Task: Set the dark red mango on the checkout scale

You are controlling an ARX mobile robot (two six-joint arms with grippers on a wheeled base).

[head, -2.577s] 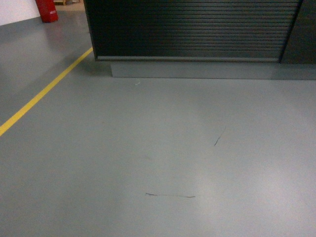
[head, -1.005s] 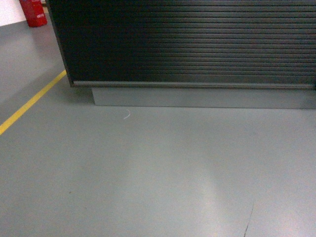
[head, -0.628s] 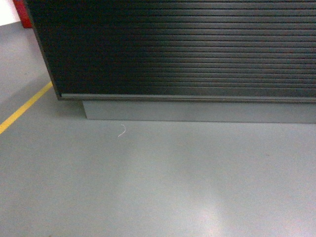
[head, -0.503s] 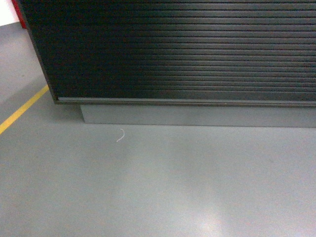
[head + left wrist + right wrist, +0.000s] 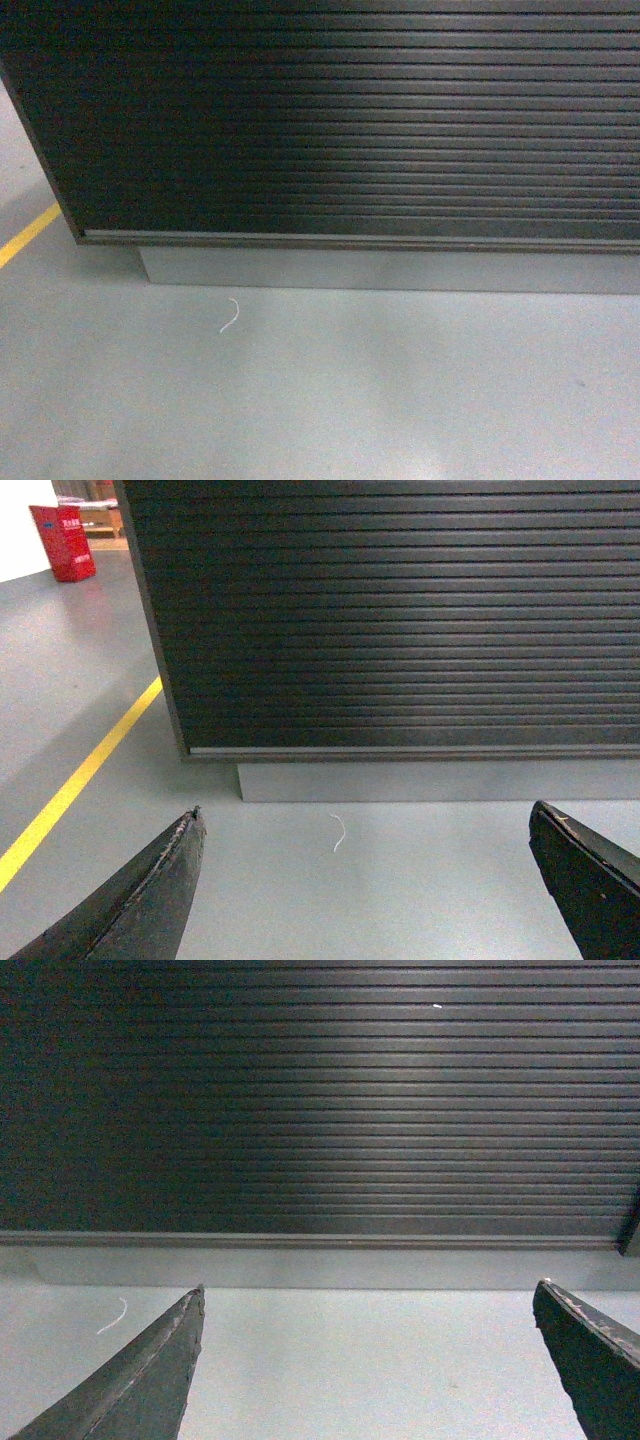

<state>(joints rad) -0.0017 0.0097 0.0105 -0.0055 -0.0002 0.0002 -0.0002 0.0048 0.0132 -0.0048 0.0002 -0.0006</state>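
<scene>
Facing the checkout from low down, I see only its ribbed black front panel, the grey plinth beneath it and the grey floor. The dark red mango is not in any of my three views, and neither is the scale; I take it both sit up on the counter top, above what the cameras catch, but I cannot confirm that.

Both tools are empty. The left gripper has its jaws spread wide apart, with only the two dark fingertips showing at the bottom corners of the left wrist view and bare floor between them. The right gripper stands the same way, wide apart, nothing held. A little white curl of thread lies on the floor just before the plinth, and a yellow line runs along the floor to the left, past a red box far off.

As for the fruit, I judge from the task alone: a mango should be moderately heavy, firm but bruisable, with smooth skin that can slip. I would take it across its middle, on the narrower width, squeezing only enough to stop it rolling, and set it down gently on the flat weighing plate.
</scene>
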